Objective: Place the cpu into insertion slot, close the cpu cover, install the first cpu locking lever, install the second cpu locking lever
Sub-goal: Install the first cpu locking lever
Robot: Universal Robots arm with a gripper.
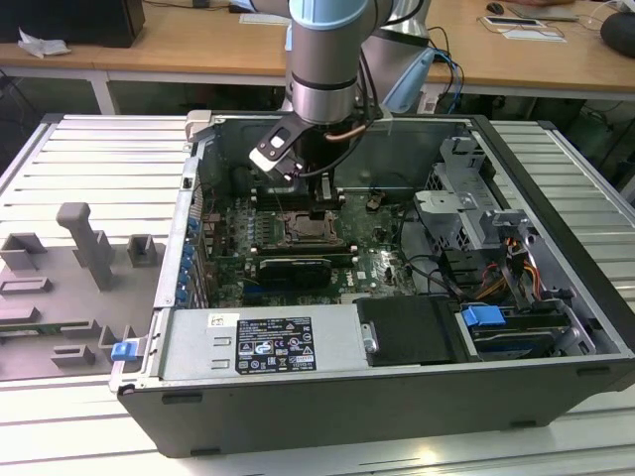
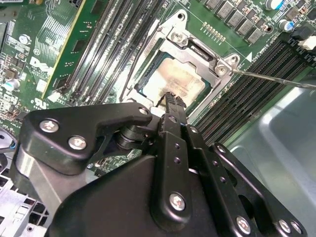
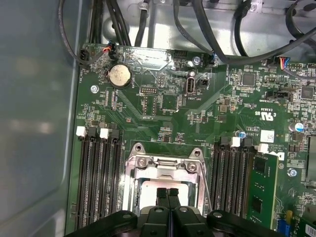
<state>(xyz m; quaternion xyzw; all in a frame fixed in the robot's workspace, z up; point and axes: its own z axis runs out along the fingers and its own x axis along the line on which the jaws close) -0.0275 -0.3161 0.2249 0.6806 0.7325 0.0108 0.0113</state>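
Note:
The cpu (image 2: pixel 175 81), a pale silvery-beige square, lies flat in the insertion slot (image 1: pixel 312 230) on the green board. The cpu cover (image 2: pixel 207 59), a silvery frame, lies around it, and the chip shows through its opening. In the first wrist view the cover (image 3: pixel 165 167) sits just beyond my fingertips. My gripper (image 2: pixel 171 98) is shut, with nothing seen between its fingers. Its tip hovers at the chip's near edge; I cannot tell if it touches. A thin lever rod (image 2: pixel 276 79) sticks out sideways over the memory slots. The arm and gripper (image 1: pixel 324 193) stand right above the socket.
Long black memory slots (image 3: pixel 98 173) flank the socket on both sides. A coin battery (image 3: pixel 119 75) and black cables (image 3: pixel 197 24) lie beyond it, near the case wall (image 3: pixel 34 123). A black card (image 1: pixel 293 266), power supply (image 1: pixel 258 342) and drive cage (image 1: pixel 466 198) crowd the case.

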